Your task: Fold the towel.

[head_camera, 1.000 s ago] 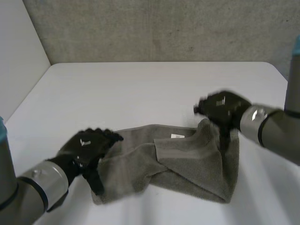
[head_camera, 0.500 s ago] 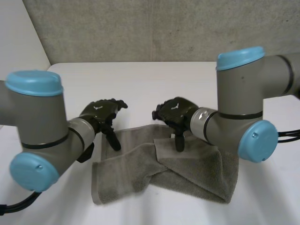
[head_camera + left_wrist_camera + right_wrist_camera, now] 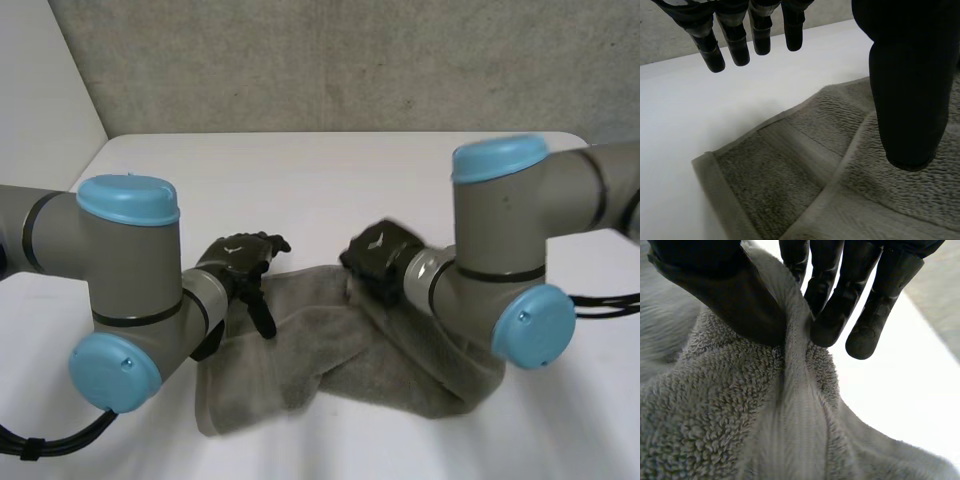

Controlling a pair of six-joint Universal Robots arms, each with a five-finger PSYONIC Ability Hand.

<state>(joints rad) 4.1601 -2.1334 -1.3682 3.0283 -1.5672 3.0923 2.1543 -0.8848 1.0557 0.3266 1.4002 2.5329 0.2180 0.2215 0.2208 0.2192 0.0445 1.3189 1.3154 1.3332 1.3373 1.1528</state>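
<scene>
A grey terry towel (image 3: 290,370) lies crumpled and partly folded on the white table near its front edge. My right hand (image 3: 378,262) is at the middle of the towel's far edge. There its thumb (image 3: 725,285) and fingers (image 3: 830,300) pinch a raised ridge of the towel (image 3: 715,415). My left hand (image 3: 240,258) hovers over the towel's far left corner. It is open, with straight fingers (image 3: 735,45) above the bare table and the thumb (image 3: 910,75) just above the towel (image 3: 840,190).
The white table (image 3: 330,180) stretches back to a grey wall, with a pale wall at the left. Both arms' elbows (image 3: 120,290) (image 3: 505,260) stand high over the front of the table, flanking the towel.
My right hand has dropped onto the towel's far edge and closed on a ridge of it, bunching the right part. My left hand has shifted slightly nearer the towel, still open.
</scene>
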